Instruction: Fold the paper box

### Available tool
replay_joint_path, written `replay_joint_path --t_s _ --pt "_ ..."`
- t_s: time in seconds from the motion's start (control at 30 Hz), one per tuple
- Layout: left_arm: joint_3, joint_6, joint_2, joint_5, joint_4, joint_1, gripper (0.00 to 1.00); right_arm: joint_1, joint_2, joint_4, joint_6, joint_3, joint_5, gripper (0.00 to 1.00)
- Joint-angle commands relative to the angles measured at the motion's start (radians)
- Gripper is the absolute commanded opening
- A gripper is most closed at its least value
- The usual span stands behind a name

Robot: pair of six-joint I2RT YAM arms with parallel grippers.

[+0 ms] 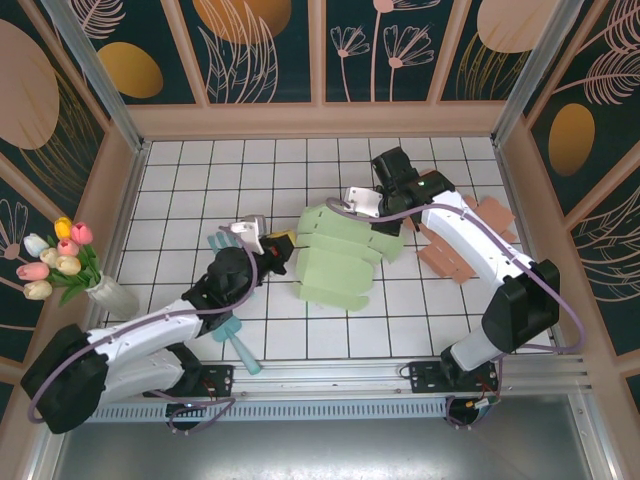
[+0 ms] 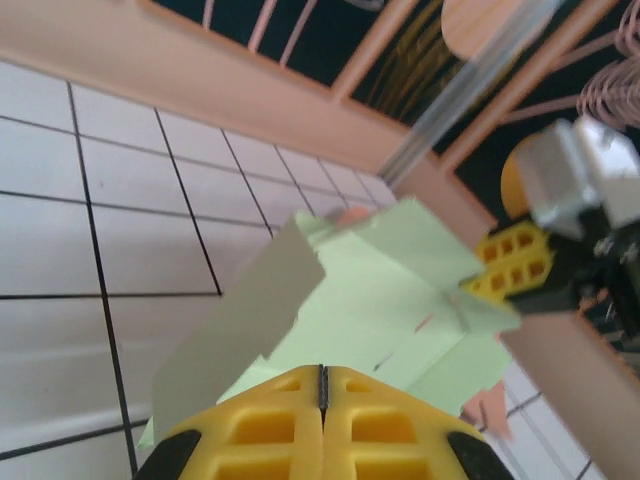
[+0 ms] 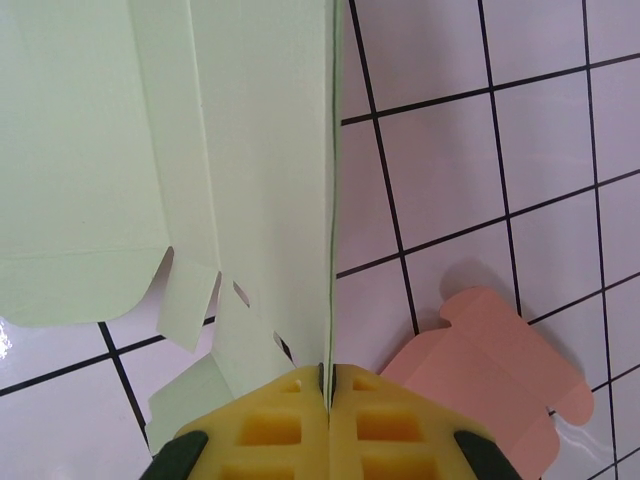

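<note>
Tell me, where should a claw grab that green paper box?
A thin panel edge, edge-on from the side: the green paper box is wide flat sheet, too broad to span. The right claw pinches one such edge from the far right; the left claw meets the near-left edge.

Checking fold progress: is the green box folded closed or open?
Partly folded, open: green box panels stand bent up, end flaps loose, untucked.

Far half of the surface [image 1: 240,165] was wide open, so there was loads of room to pass back there. The green paper box [image 1: 335,265] hogged the middle. Pink cardboard blanks [image 1: 450,255] cluttered the right side, the tulip vase [image 1: 105,292] sat by the left wall, a teal strip [image 1: 240,350] lay near the front, and wooden walls [image 1: 320,120] boxed everything in.
</note>
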Motion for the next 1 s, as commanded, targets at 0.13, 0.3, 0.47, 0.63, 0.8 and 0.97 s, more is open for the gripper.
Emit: replay_joint_path --t_s 0.13,0.3,0.47,0.63,0.8,0.97 --pt "0.03 -0.049 0.101 0.145 0.124 -0.007 0.0 0.008 -0.045 -0.005 -0.01 -0.047 0.034 0.0" --pt "0.057 -0.065 0.165 0.167 0.154 -0.02 0.0 0.007 -0.057 0.003 -0.015 -0.052 0.034 0.0" --pt "0.085 -0.086 0.223 0.127 0.157 -0.026 0.0 0.008 -0.056 0.006 -0.015 -0.057 0.034 0.0" --pt "0.148 -0.04 0.247 -0.034 0.062 -0.024 0.0 0.008 -0.071 0.006 -0.027 -0.078 0.035 0.0" --pt "0.226 -0.009 0.308 -0.119 -0.003 -0.01 0.0 0.01 -0.101 0.029 -0.043 -0.117 0.035 0.0" --pt "0.285 -0.012 0.376 -0.153 -0.03 0.008 0.0 0.014 -0.136 0.056 -0.054 -0.152 0.027 0.0"
